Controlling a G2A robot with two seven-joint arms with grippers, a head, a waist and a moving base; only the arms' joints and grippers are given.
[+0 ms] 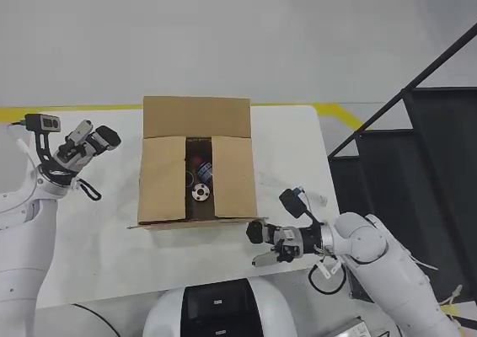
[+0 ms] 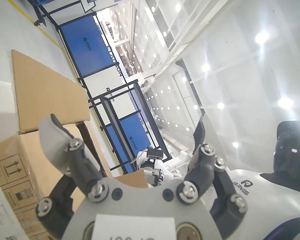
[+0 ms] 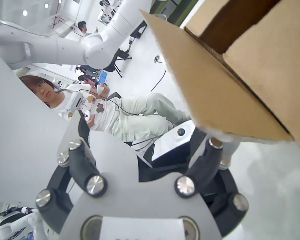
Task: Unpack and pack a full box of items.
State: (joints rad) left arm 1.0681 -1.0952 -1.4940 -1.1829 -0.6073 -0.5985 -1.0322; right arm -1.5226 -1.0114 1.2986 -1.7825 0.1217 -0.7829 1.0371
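So, brown cardboard box (image 1: 164, 181) sits mid-table on the white table (image 1: 293, 152), closer to the far edge than the near one. Far flap is folded back. The two side flaps are half down, with a slot between them. Through the slot: a round silver-white item (image 1: 199, 193) and a dark bluish item (image 1: 206, 171) inside the box; can't tell what either is. Near flap (image 3: 215, 88) sticks out toward the table's near edge.

Left gripper (image 1: 95, 141) hangs over the table's left side, apart from the box, fingers spread wide, nothing held. Right gripper (image 1: 262, 246) is at the box's near right corner, just beside the end of the near flap, jaws wide, empty. In the right wrist view one finger (image 3: 212, 151) is right at the flap's edge; can't tell if it touches.

Black metal stair frame (image 1: 424, 143) stands off the table's right edge, close to the right arm. Yellow floor line (image 1: 53, 109) runs behind the far edge.
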